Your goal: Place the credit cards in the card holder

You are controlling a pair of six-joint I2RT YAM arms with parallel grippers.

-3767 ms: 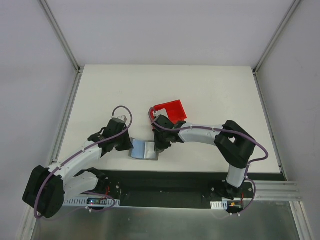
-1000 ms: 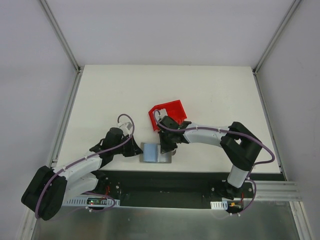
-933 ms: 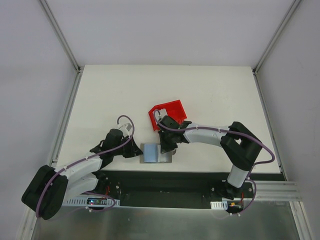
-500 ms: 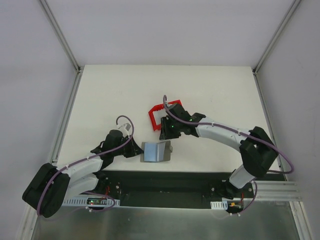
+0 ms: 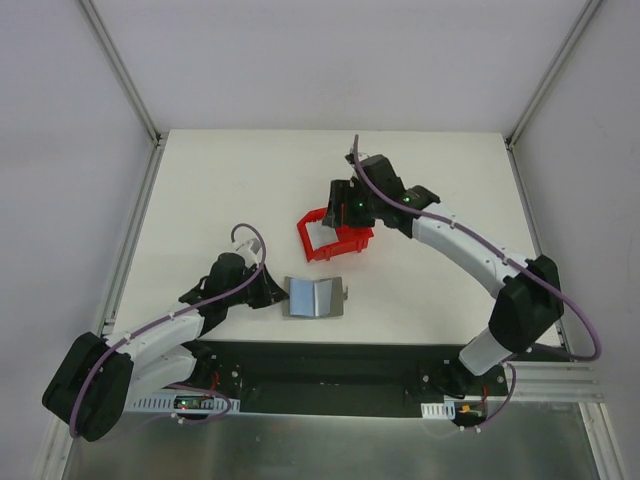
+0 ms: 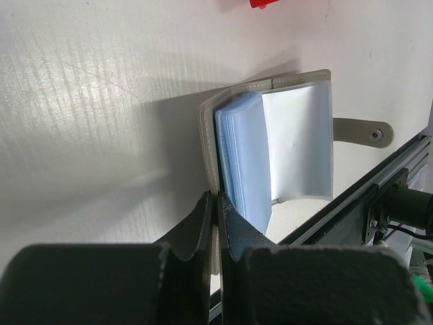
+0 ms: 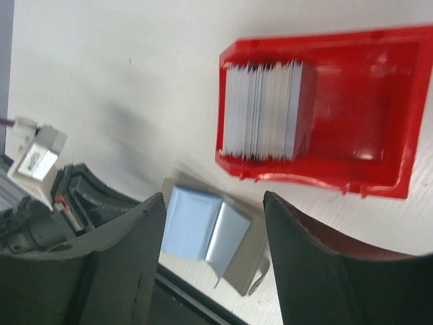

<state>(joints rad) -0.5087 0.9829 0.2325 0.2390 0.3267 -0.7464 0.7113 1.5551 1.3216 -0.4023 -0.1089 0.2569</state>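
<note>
The grey card holder (image 5: 312, 298) lies open near the table's front edge, showing light blue sleeves (image 6: 243, 159) and a raised clear flap (image 6: 298, 145). My left gripper (image 5: 270, 292) is shut on the holder's left cover edge (image 6: 208, 149), its fingers (image 6: 203, 217) pinched flat on it. A stack of pale credit cards (image 7: 264, 110) stands on edge in the red bin (image 7: 358, 101). My right gripper (image 5: 345, 220) hangs open above that bin (image 5: 328, 246), holding nothing. In the right wrist view the card holder (image 7: 193, 230) shows between its spread fingers (image 7: 298, 230).
The holder's strap with a round snap (image 6: 369, 133) sticks out on its right side. A black rail (image 5: 330, 365) runs along the front table edge just below the holder. Metal posts stand at the back corners (image 5: 155, 135).
My right gripper has opened, lifted off the card holder and drawn back to above the red bin. The left gripper has kept its hold on the holder's edge.
</note>
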